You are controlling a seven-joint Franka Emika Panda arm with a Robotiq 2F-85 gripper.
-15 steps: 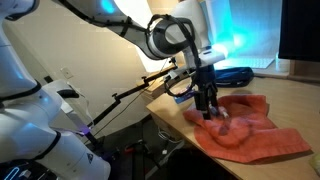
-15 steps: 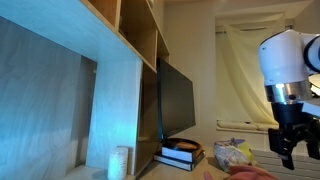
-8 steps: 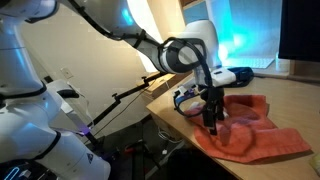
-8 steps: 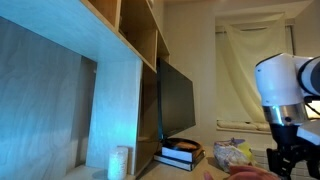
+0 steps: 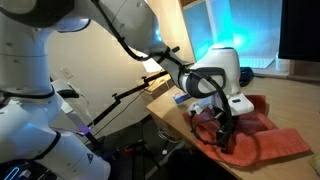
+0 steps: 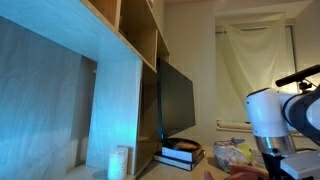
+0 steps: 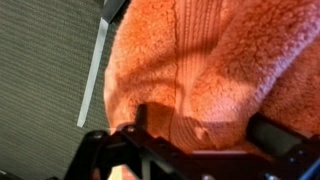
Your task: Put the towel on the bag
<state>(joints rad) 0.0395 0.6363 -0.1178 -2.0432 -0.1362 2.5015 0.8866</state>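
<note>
The towel [image 5: 278,142] is a large coral-orange rumpled cloth on the wooden table [image 5: 300,100], near its front corner. It fills most of the wrist view [image 7: 200,60], and a sliver shows in an exterior view [image 6: 240,173]. My gripper [image 5: 224,136] is down on the towel's near edge. In the wrist view the gripper [image 7: 205,130] has its fingers spread wide, with a fold of towel between them. A white and blue bag-like item [image 5: 188,99] lies just behind the arm, partly hidden. A crinkled plastic bag [image 6: 232,155] shows in an exterior view.
A dark blue item [image 5: 243,72] lies at the back of the table by a glowing blue light. The table edge drops off just left of the gripper, over grey carpet [image 7: 50,80]. A dark monitor [image 6: 178,100] and books [image 6: 183,153] stand by wooden shelving.
The arm has come down and moved toward the table's near edge. The gripper went from hovering above the towel to pressing into its front fold.
</note>
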